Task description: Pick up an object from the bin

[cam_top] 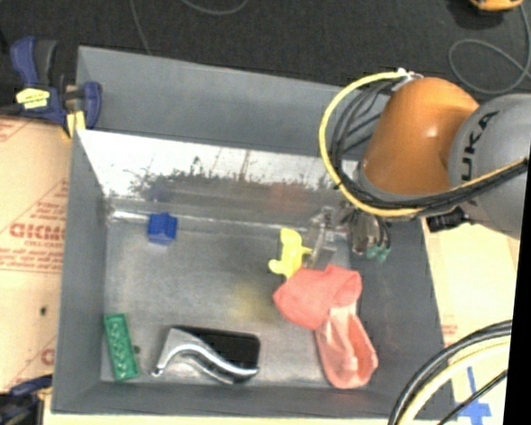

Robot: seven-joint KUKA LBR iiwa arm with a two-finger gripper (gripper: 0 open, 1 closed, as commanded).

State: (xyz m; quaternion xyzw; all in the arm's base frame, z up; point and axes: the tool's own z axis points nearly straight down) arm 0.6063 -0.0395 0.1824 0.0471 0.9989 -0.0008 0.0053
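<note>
Claw beside yellow toy, near pink cloth; approach step, apparently; grip state cannot be told; lifting next needs firm closure.

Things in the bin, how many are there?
5: blue block top left, yellow piece by the gripper, pink soft thing right, green strip bottom left, black-and-silver tool bottom. The arm may hide more.

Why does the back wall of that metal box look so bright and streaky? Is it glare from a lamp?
Most likely glare. In the camera view the back wall of the grey metal bin catches the light as a pale band flecked with dark marks. The arm's smooth orange domed cover carries a soft highlight. The silver lever of the black-and-silver hand tool glints on the bin floor.
</note>
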